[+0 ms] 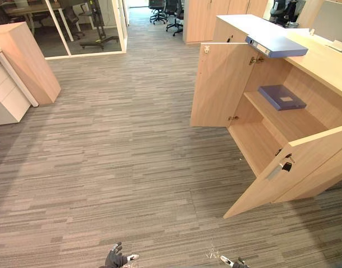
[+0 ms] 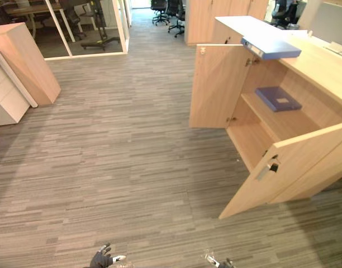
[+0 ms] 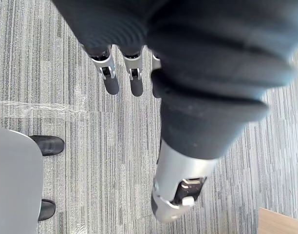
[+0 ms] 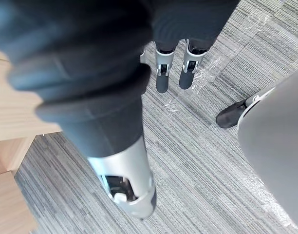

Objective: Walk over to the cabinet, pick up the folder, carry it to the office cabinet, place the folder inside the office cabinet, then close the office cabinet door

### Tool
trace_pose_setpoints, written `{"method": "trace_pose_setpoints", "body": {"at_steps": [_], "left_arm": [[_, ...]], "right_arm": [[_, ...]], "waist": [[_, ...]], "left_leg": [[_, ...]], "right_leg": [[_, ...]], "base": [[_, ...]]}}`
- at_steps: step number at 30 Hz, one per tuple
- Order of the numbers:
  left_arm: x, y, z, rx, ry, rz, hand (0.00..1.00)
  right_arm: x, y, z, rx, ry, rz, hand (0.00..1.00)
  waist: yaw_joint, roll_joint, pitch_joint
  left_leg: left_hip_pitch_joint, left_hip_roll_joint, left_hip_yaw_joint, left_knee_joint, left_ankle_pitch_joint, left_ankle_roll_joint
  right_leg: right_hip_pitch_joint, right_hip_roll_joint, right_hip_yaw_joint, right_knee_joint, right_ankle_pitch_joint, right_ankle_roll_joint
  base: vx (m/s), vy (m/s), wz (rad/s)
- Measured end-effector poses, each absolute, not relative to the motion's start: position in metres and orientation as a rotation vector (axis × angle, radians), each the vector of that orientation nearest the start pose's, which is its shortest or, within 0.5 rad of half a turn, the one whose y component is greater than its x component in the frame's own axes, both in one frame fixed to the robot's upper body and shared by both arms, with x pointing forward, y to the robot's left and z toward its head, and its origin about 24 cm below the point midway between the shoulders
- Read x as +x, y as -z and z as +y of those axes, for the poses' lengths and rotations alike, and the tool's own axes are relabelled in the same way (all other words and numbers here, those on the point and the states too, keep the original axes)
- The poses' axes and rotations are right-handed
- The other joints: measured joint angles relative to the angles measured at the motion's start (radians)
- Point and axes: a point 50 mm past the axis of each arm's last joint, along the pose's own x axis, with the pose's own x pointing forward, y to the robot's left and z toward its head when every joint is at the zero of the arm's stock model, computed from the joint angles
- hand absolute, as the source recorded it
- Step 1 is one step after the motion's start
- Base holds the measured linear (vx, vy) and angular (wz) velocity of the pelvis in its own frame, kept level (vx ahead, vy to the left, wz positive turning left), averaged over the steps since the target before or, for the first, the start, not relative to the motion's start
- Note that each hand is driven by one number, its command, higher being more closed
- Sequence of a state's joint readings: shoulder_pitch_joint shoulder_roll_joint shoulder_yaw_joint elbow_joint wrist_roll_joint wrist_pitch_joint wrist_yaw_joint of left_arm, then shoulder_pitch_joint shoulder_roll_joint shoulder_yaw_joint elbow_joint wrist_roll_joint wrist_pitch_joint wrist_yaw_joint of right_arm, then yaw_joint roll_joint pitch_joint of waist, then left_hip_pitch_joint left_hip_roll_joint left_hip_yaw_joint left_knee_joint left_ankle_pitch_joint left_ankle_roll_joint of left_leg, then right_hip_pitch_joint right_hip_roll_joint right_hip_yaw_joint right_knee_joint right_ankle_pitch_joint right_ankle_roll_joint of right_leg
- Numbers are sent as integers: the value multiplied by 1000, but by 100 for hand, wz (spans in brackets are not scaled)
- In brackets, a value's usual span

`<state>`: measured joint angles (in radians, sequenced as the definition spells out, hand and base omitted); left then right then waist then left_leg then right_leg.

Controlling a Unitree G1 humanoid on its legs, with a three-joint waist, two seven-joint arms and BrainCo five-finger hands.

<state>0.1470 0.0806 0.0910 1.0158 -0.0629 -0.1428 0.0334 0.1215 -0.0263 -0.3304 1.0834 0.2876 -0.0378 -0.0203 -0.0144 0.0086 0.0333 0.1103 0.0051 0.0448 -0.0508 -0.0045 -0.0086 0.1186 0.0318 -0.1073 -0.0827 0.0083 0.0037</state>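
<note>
A wooden office cabinet (image 1: 322, 64) stands at the right with both doors swung open: the far door (image 1: 221, 84) and the near door (image 1: 297, 167). A blue folder (image 1: 276, 46) lies on the cabinet's top near its corner. A second blue folder (image 1: 281, 96) lies flat on the inner shelf. My left hand (image 1: 116, 258) and right hand (image 1: 233, 261) hang low at the bottom edge, well short of the cabinet. In the wrist views the left fingers (image 3: 110, 80) and right fingers (image 4: 163, 75) slant forward and down over the carpet, holding nothing.
Grey striped carpet (image 1: 120, 162) stretches between me and the cabinet. At the left stand a tall wooden unit (image 1: 23, 61) and a white drawer unit (image 1: 6, 97). A glass partition (image 1: 87, 28) and office chairs (image 1: 165, 11) are at the back.
</note>
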Motion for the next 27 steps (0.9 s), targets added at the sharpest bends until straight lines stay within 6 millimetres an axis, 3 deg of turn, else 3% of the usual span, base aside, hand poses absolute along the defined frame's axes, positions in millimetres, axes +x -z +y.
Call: {"method": "trace_pose_setpoints", "body": {"at_steps": [15,27], "left_arm": [[92,157,203,5,-216,1002,0],[99,155,200,117,-178,986,0]], "right_arm": [[77,167,-198,339,446,1101,0],[81,166,-196,276,403,1102,0]], "waist": [[-2,-16,31],[-6,-18,32]], "left_leg": [[13,-3,2,-12,-1,0],[12,-3,0,-10,-1,0]], "right_leg": [[5,-3,0,0,-1,0],[5,-3,-2,0,-1,0]], "base": [[0,0,0],[0,0,0]]}}
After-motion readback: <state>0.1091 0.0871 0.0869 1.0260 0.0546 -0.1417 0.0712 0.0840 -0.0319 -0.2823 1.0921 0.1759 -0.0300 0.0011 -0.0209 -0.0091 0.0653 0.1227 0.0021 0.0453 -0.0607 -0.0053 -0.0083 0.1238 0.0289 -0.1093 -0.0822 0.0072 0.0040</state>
